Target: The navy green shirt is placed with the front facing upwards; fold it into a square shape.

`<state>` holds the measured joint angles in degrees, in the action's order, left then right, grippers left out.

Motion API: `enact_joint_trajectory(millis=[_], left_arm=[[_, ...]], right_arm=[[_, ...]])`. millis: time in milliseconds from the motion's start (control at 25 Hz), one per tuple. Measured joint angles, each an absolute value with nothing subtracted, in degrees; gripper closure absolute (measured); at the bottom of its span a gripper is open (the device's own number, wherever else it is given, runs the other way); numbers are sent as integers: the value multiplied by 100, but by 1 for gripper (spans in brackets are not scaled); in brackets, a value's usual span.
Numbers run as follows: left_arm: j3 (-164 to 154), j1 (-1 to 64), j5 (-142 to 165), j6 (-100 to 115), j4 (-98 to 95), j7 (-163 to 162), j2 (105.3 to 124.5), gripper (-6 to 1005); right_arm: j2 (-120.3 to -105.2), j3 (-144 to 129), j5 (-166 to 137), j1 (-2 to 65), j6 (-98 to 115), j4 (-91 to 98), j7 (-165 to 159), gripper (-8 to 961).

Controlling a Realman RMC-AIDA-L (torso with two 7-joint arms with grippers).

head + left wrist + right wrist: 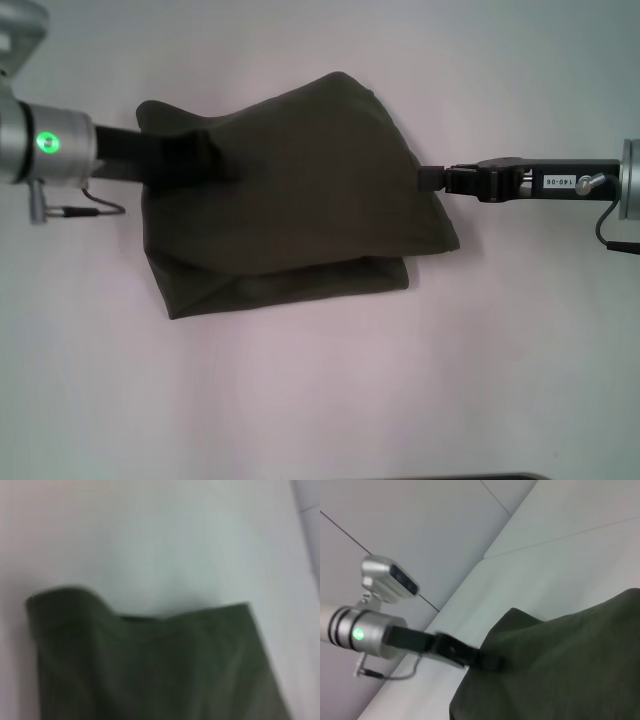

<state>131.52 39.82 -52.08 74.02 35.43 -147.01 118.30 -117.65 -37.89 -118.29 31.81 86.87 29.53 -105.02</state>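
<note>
The navy green shirt (300,190) is a dark olive bundle folded over itself, plain cloth showing. Its upper layer is lifted and draped toward the right, while a narrower folded layer lies flat along the near edge.

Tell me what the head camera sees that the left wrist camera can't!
Only the head view shows both arms: the left hand is at the left edge of the navy green shirt, the right hand at its right edge, and a folded layer lies underneath. Only the left wrist view shows the cloth close up, with no hand in sight. Both show the shirt over the white table.
</note>
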Motion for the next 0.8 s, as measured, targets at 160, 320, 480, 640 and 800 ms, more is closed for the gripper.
enact_joint_trajectory(millis=[160,320,480,640,800], left_arm=[[13422,3831,-5326,7749,3977,-14770,11827,998],[13400,3899,-5287,7514,3904,-14831,11810,998],[13338,4078,-5114,7232,3605,-14840,11803,998],[13312,4167,-4870,7026,3384,-14961,11769,998],[13340,4114,-4762,6993,3384,-15104,11724,998]], right_arm=[[-11762,-3796,-11830,3169,8699,2953,-10503,954],[-11760,-3797,-11830,3157,8700,2953,-10510,954],[-11759,-3794,-11830,3156,8690,2953,-10512,954],[-11758,-3791,-11830,3160,8687,2953,-10512,954],[-11751,-3788,-11830,3162,8685,2953,-10515,954]])
